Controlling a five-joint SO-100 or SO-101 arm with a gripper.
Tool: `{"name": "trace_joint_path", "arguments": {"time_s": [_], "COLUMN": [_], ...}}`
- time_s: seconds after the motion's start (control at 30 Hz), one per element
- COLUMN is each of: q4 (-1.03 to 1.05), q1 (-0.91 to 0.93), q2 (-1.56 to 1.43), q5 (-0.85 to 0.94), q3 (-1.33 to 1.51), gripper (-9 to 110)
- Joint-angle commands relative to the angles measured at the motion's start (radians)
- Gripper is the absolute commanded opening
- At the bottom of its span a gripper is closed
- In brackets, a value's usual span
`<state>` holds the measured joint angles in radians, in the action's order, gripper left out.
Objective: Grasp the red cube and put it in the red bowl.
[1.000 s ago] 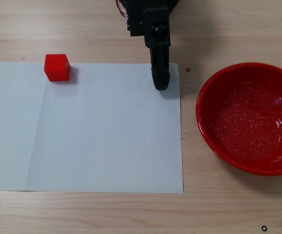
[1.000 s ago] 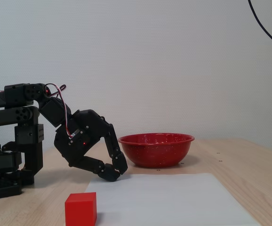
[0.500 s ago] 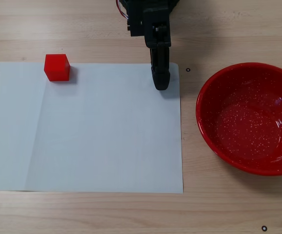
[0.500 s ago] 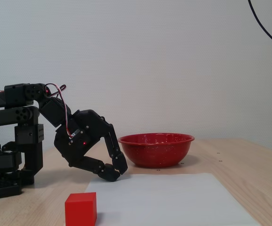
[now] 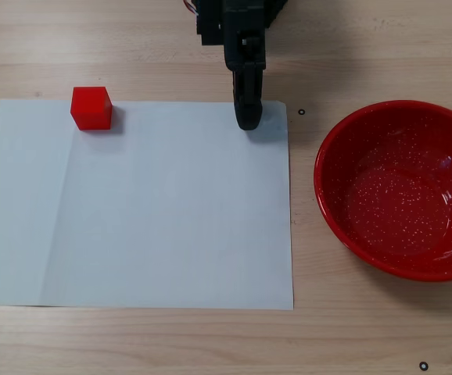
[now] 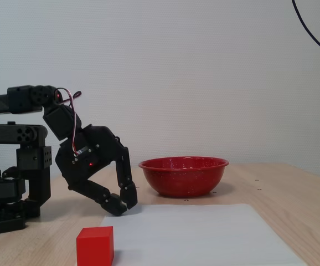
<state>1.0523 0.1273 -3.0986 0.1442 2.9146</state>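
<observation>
The small red cube (image 5: 91, 108) sits on the far left corner of a white paper sheet (image 5: 148, 211); it also shows in a fixed view low at the front (image 6: 95, 246). The large red speckled bowl (image 5: 402, 187) stands on the wood table to the right of the sheet, empty; it also shows side-on (image 6: 183, 175). My black gripper (image 5: 247, 117) hangs over the sheet's far edge, well right of the cube and left of the bowl. Side-on, the gripper (image 6: 125, 206) has its fingertips touching just above the table, holding nothing.
The arm's base (image 6: 10, 188) stands at the far side of the wood table. Small black marks (image 5: 301, 112) dot the tabletop near the sheet and at the front (image 5: 423, 365).
</observation>
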Motion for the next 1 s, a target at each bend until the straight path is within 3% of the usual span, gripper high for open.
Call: {"name": "trace_joint_path", "arguments": {"time_s": [0.0, 0.53, 0.97], "q4": [0.008, 0.095, 0.325], "q1": [-0.02, -0.135, -0.324], "q2": [0.031, 0.321, 0.63], "q5": [-0.02, -0.16, -0.25], "q3": [-0.144, -0.52, -0.96], "gripper": [0, 0, 0]}}
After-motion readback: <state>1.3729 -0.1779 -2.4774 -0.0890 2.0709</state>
